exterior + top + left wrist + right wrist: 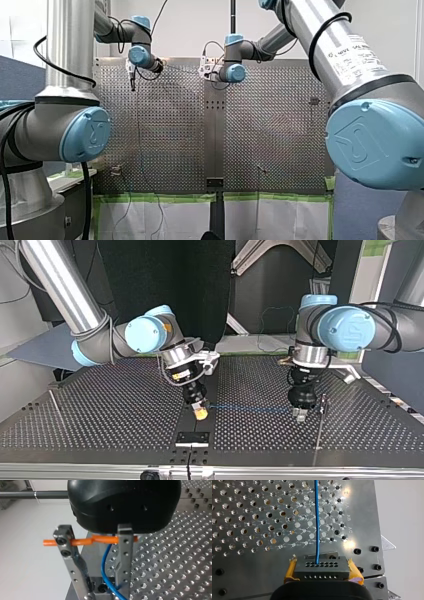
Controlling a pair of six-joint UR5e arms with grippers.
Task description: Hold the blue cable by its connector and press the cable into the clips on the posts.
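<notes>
My right gripper (323,566) is shut on a dark grey connector (322,572), its yellow pads (290,571) on either side. The blue cable (317,522) leaves the connector and runs straight ahead over the perforated plate. In the top view it stretches level (250,409) from my right gripper (201,412) to my left gripper (300,414). My left gripper (105,587) stands open, its metal fingers (125,552) well apart. The cable (103,565) curves down between them to a small block with a black screw (102,588). An orange tube (82,540) crosses the fingers near the gripper body.
A thin upright post (322,407) stands just beside my left gripper. More small posts (261,170) (314,101) stand on the perforated table (280,140). Slack cable (140,145) hangs toward the table's near edge, where green tape (160,197) runs.
</notes>
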